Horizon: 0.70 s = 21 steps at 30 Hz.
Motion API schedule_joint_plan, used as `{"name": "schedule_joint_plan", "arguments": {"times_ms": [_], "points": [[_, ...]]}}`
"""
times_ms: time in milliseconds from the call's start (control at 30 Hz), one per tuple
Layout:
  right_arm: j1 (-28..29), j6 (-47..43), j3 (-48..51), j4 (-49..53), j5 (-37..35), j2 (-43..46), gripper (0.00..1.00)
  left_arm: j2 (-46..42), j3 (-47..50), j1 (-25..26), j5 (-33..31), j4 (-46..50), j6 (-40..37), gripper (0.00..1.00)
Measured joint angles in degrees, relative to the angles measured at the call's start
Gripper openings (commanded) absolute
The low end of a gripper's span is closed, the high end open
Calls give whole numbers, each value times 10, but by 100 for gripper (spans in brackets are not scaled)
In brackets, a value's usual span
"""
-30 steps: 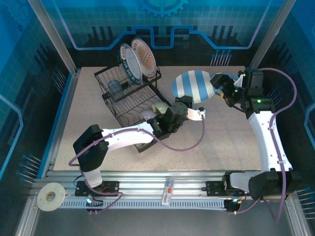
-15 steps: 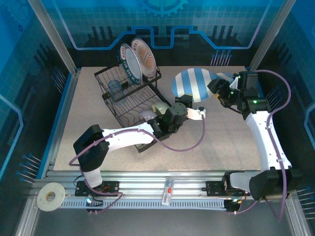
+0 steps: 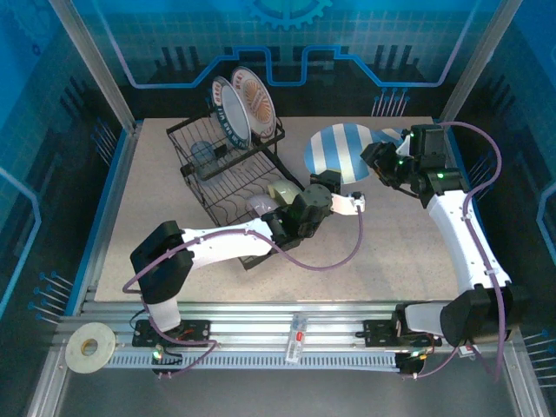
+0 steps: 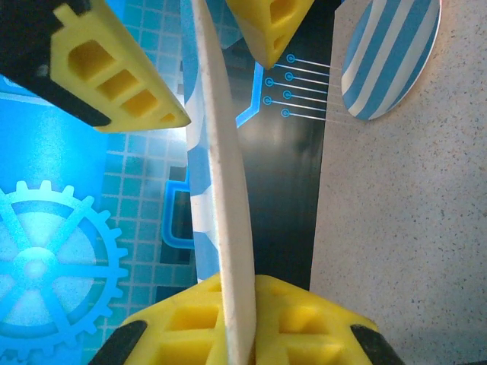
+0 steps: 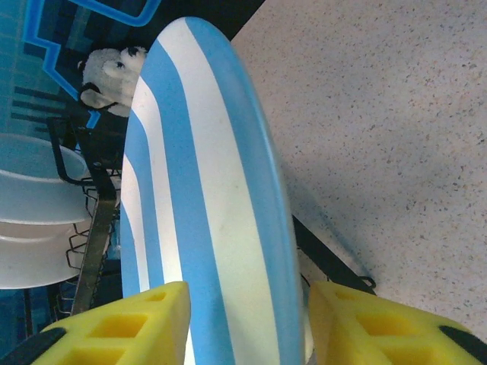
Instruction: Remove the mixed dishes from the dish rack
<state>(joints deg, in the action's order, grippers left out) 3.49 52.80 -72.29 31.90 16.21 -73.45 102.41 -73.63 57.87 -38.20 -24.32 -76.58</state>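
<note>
A blue-and-white striped plate point(image 3: 337, 149) is held roughly flat above the table, right of the dish rack point(image 3: 228, 178). My left gripper point(image 3: 328, 180) is shut on its near rim point(image 4: 228, 251). My right gripper point(image 3: 372, 161) straddles the plate's opposite rim point(image 5: 205, 213); its jaws are open, and a gap shows beside the right finger point(image 5: 380, 323). A second striped plate point(image 4: 392, 57) lies flat on the table beyond. In the rack stand a blue-rimmed plate point(image 3: 228, 111) and an orange-patterned plate point(image 3: 254, 97), with a clear tumbler point(image 3: 204, 156), a pale green bowl point(image 3: 282, 188) and a lavender bowl point(image 3: 258, 205).
A grey-and-white dog figurine point(image 5: 110, 76) sits behind the rack. Blue enclosure walls point(image 3: 52, 174) ring the speckled table point(image 3: 391, 252). A tape roll point(image 3: 89, 346) lies on the front rail at the left.
My right gripper has moved left onto the held plate's rim and its jaws have narrowed around it. The left arm and the plate have stayed put.
</note>
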Motion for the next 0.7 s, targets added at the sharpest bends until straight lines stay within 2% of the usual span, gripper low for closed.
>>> {"name": "schedule_joint_plan", "arguments": {"times_ms": [233,467,533,600,700], "points": [[1,12,8,-10,-4,0,28,1,0,0,-2,1,1,0],[3,24,23,-26,-6,0,23,8,0,0,-6,6,11,0],[3,28,26,-33,-5,1,26,8,0,0,-6,6,16,0],[3,33,30,-37,-3,2,39,8,0,1,-6,7,17,0],[3,35,35,-38,3,2,42,8,0,0,-11,12,26,0]]}}
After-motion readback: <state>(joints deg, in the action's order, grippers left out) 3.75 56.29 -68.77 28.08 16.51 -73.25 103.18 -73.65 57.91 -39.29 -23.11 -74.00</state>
